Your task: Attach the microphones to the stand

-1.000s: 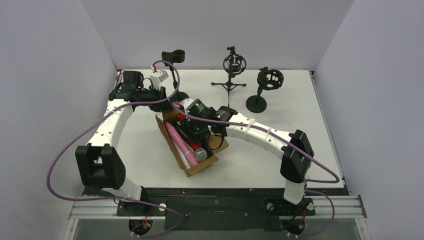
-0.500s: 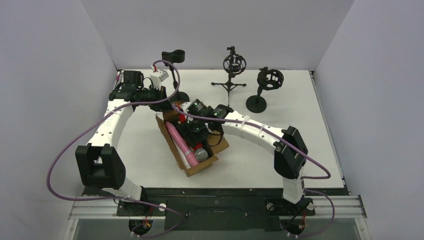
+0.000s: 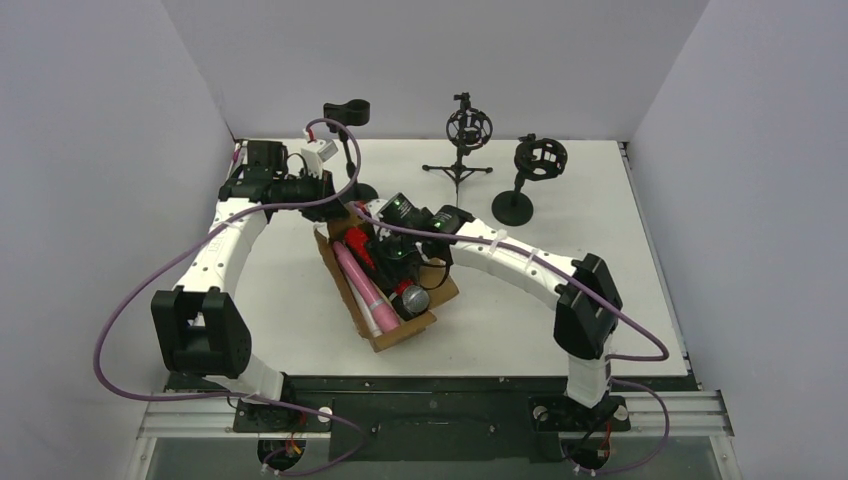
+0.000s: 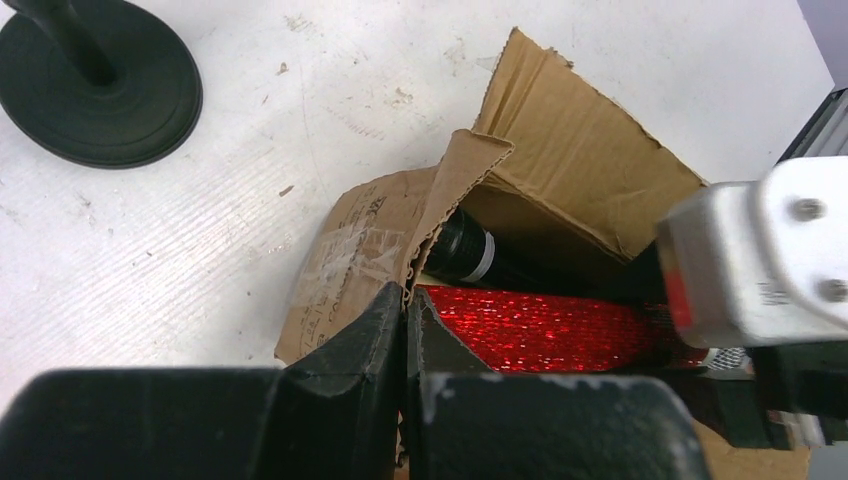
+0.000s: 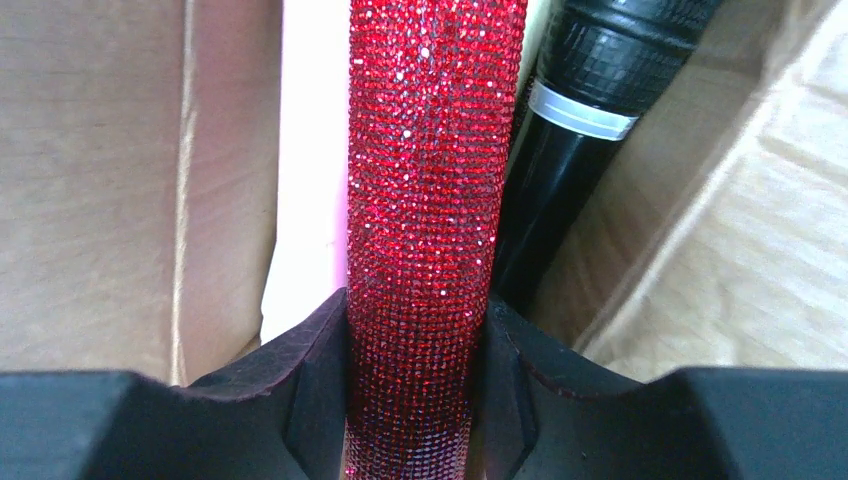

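Right arm has eased back a touch over the cardboard box [image 3: 395, 337] since the earlier frame. Right pincer [image 5: 415, 330] is clamped on the red glitter microphone [image 5: 435, 150], which lies in the box between the pink microphone [image 5: 310, 200] and the black microphone [image 5: 560, 170]. Left pincer [image 4: 405, 305] is pinched together on the box flap — best keep that hold. Lift slowly and level, clear of the neighbours, then carry it to a stand [image 3: 468, 130].
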